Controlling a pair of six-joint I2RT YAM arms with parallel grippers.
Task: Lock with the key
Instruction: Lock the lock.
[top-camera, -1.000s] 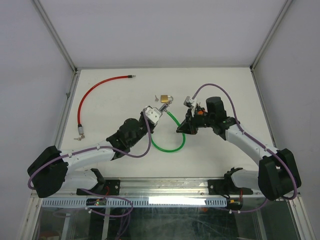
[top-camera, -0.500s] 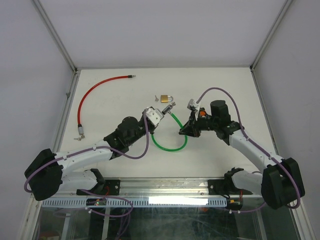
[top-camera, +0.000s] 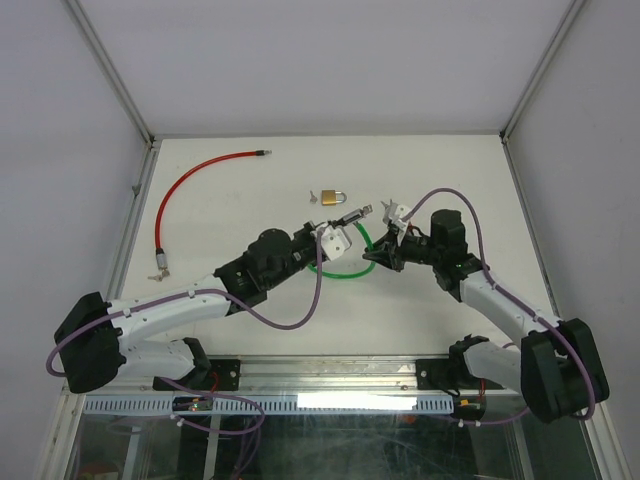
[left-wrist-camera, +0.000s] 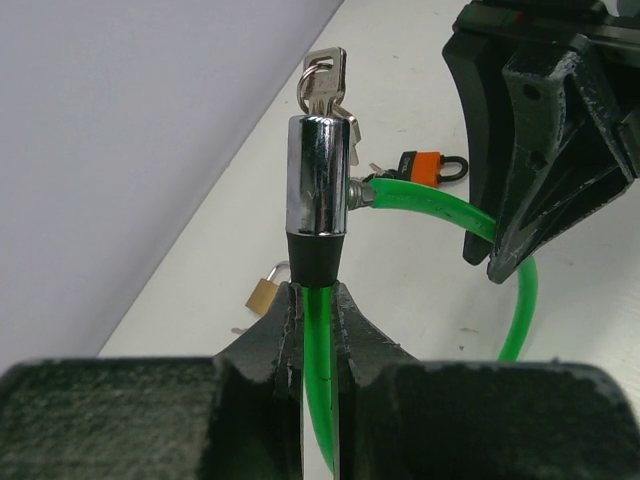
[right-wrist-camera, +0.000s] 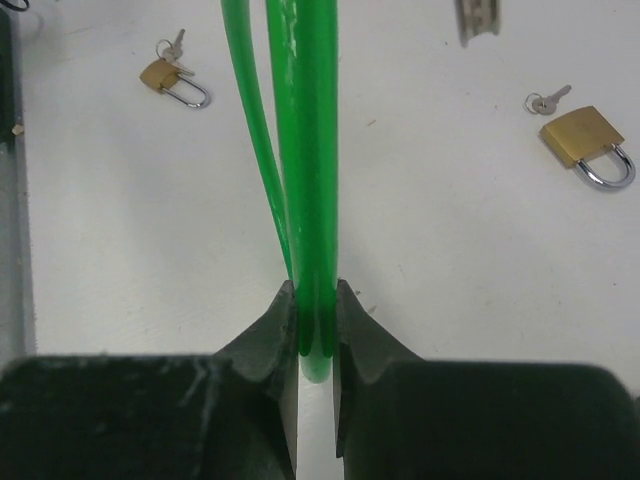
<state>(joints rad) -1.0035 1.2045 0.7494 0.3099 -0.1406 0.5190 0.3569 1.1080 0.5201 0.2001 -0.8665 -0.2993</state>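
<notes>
A green cable lock (top-camera: 341, 271) is held up between both arms. Its chrome cylinder (left-wrist-camera: 319, 178) lies nearly level, pointing right, with a key (left-wrist-camera: 325, 80) in its end, and the cable's other end enters the cylinder's side. My left gripper (left-wrist-camera: 318, 305) is shut on the green cable (left-wrist-camera: 318, 345) just behind the cylinder's black collar. My right gripper (right-wrist-camera: 315, 305) is shut on another stretch of the green cable (right-wrist-camera: 311, 150). In the top view the left gripper (top-camera: 343, 226) and the right gripper (top-camera: 381, 251) sit close together at mid-table, with the cylinder (top-camera: 353, 216) between them.
A brass padlock (top-camera: 333, 194) with a small key (top-camera: 312, 197) lies behind the grippers. A red cable lock (top-camera: 188, 187) curves along the left side, its lock end (top-camera: 160, 264) near the left edge. An orange padlock (left-wrist-camera: 421, 165) lies behind the cylinder.
The left gripper has carried the cylinder end to the right, toward the right gripper. The right gripper has shifted slightly right. The green loop has drawn in smaller.
</notes>
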